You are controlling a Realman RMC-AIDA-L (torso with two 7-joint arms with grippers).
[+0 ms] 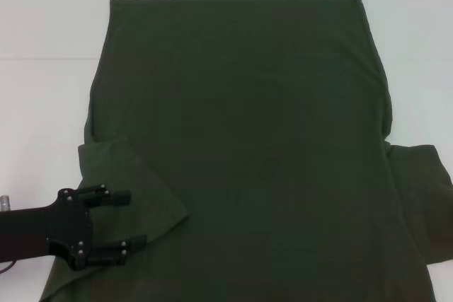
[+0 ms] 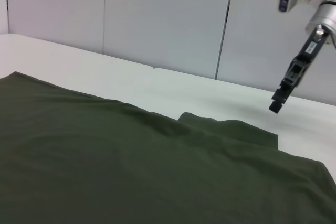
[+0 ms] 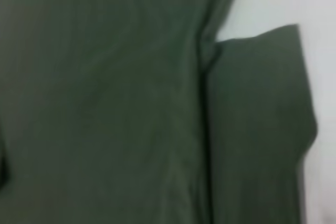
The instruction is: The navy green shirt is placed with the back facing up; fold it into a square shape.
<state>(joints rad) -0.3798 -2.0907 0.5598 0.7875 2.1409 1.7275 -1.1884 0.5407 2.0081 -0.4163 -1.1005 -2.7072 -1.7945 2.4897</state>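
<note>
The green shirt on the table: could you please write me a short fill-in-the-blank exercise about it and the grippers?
1. The shirt lies on a ____ table.
2. The left gripper has its jaws ____ over the folded-in sleeve.
3. The sleeve on the robot's ____ side still lies spread outward.
4. In the head view, only the ____ gripper appears.

Missing words: white; open; right; left

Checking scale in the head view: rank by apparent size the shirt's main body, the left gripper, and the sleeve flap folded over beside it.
1. Navy green shirt body, by far.
2. Folded left sleeve flap.
3. Left gripper, open over the flap; being raised nearer the camera, it may look larger than it is.
</note>
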